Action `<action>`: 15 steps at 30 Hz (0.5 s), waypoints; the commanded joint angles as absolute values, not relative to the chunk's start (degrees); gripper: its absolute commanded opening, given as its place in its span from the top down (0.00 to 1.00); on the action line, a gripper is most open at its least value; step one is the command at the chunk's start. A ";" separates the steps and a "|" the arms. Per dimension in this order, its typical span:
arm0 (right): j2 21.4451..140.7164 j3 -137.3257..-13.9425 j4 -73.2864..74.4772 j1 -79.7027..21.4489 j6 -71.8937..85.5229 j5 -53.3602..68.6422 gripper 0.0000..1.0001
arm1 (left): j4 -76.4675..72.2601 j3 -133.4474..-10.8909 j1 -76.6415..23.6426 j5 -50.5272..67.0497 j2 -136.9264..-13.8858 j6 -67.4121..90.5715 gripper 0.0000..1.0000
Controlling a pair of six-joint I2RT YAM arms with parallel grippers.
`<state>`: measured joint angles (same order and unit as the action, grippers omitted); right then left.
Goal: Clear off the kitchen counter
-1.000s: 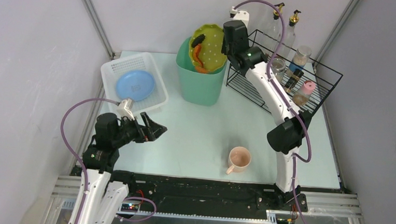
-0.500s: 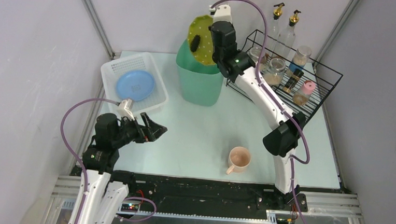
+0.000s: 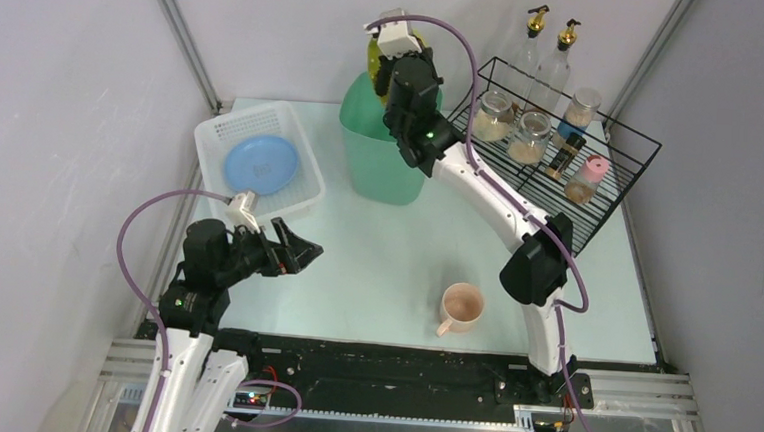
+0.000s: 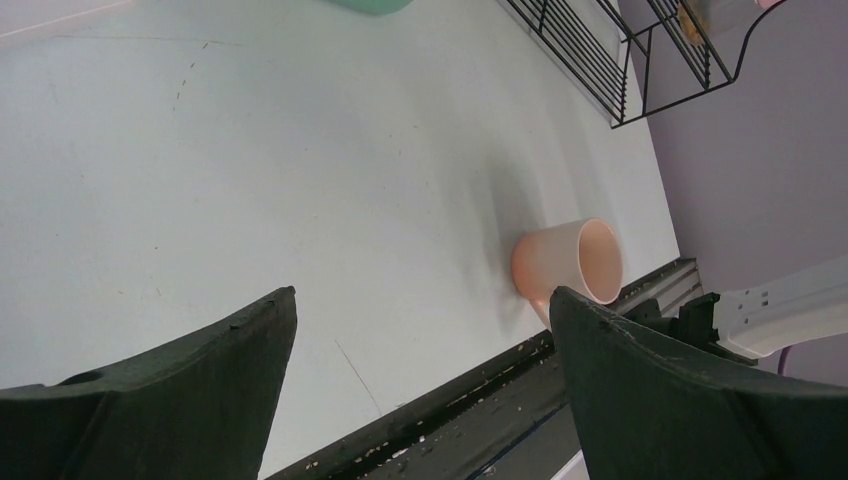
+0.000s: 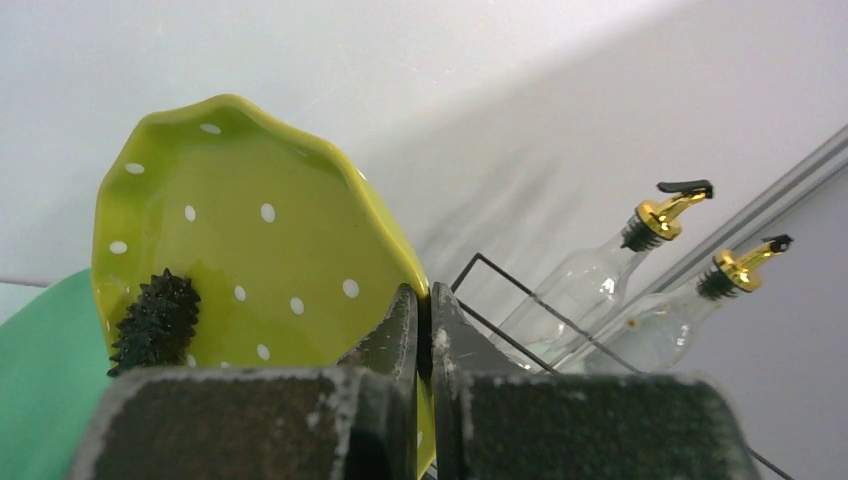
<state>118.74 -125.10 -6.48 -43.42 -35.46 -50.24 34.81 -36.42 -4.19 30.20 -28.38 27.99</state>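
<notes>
My right gripper (image 5: 422,300) is shut on the rim of a yellow-green dotted plate (image 5: 250,260), held tilted steeply over the green bin (image 3: 373,160) at the back of the kitchen counter (image 3: 375,266). A black spiky lump (image 5: 155,320) clings to the plate's inner face. In the top view the plate (image 3: 373,60) is mostly hidden behind the wrist. A pink mug (image 3: 462,306) stands upright near the counter's front edge; it also shows in the left wrist view (image 4: 570,262). My left gripper (image 3: 301,250) is open and empty, hovering low over the front left of the counter.
A white perforated basket (image 3: 225,131) holding a blue plate (image 3: 260,163) sits at the back left. A black wire rack (image 3: 599,204) with jars and bottles stands at the back right. Two oil bottles (image 5: 620,270) are behind the rack. A black rail (image 3: 389,362) runs along the front.
My right arm has raised the plate and tipped it up on edge above the bin; the orange food seen on it a second ago is gone. The left arm has not moved.
</notes>
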 commanded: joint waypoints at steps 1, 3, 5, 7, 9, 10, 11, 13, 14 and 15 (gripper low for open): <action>116.44 -125.55 -25.61 -43.77 -42.30 -51.76 1.00 | 32.87 -36.30 -4.68 30.90 -27.94 27.22 0.00; 116.19 -124.46 -27.70 -43.91 -44.35 -51.84 1.00 | 32.87 -36.30 -4.71 30.93 -27.87 27.18 0.00; 115.92 -123.41 -30.07 -44.09 -46.62 -51.93 1.00 | 32.85 -36.30 -4.74 30.88 -27.86 27.16 0.00; 115.65 -122.39 -32.73 -44.44 -49.39 -51.77 1.00 | 32.87 -36.27 -4.75 30.93 -27.86 27.24 0.00; 115.40 -121.59 -35.05 -44.79 -51.89 -51.36 1.00 | 32.85 -36.27 -4.81 30.89 -27.84 27.20 0.00; 115.22 -121.23 -35.54 -44.97 -53.01 -51.12 1.00 | 32.87 -36.29 -4.82 30.97 -27.85 27.21 0.00; 115.14 -121.04 -36.29 -45.07 -53.44 -50.96 1.00 | 32.87 -36.30 -4.90 30.95 -27.86 27.17 0.00; 114.81 -119.96 -37.55 -45.27 -54.99 -50.44 1.00 | 32.87 -36.28 -4.92 30.94 -27.86 27.20 0.00; 114.61 -119.61 -38.11 -45.40 -56.20 -50.27 1.00 | 32.87 -36.29 -5.01 30.94 -27.82 27.22 0.00; 114.57 -118.94 -39.10 -45.46 -56.71 -49.85 1.00 | 32.83 -36.25 -5.05 30.87 -27.74 27.22 0.00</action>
